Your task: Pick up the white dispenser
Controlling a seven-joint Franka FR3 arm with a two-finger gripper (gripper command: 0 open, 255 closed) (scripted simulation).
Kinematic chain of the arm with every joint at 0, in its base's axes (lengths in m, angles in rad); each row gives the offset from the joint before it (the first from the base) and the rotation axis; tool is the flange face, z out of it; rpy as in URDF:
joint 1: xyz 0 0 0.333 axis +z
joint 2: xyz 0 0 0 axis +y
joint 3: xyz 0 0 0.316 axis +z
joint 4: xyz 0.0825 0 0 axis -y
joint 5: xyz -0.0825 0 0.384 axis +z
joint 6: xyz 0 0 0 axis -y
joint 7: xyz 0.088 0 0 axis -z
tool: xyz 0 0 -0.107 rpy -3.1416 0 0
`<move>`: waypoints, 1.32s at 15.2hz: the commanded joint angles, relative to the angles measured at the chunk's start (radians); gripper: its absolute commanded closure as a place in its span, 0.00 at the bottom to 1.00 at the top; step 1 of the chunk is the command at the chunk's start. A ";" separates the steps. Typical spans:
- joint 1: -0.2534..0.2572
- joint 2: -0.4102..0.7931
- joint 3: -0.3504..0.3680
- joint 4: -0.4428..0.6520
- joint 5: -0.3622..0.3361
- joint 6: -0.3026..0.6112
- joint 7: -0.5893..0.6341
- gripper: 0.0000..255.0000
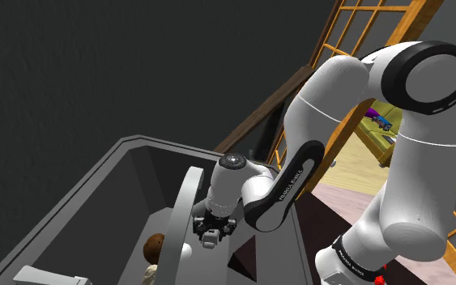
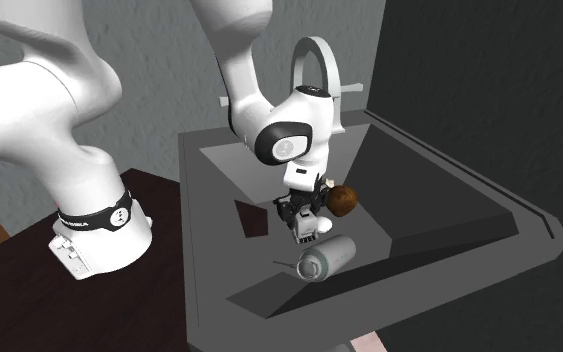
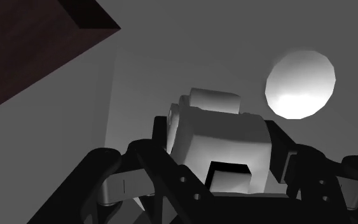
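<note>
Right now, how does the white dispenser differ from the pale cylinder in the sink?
The white dispenser is blocky; the pale cylinder is round. The dispenser sits clasped between the fingers; the cylinder lies free on its side. Both are pale and inside the sink.

A dark grey sink (image 2: 439, 215) carries everything. On its floor a pale grey can (image 2: 326, 258) lies on its side close by the gripper (image 2: 305, 230). A brown ball (image 2: 343, 201) sits just beside the gripper, near the can.
</note>
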 commanded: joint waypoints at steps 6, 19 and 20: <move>-0.028 -0.032 0.037 -0.011 0.031 -0.022 -0.022 1.00; -0.179 -0.258 0.248 -0.049 0.318 -0.187 -0.225 1.00; -0.179 -0.261 0.249 -0.049 0.322 -0.189 -0.228 1.00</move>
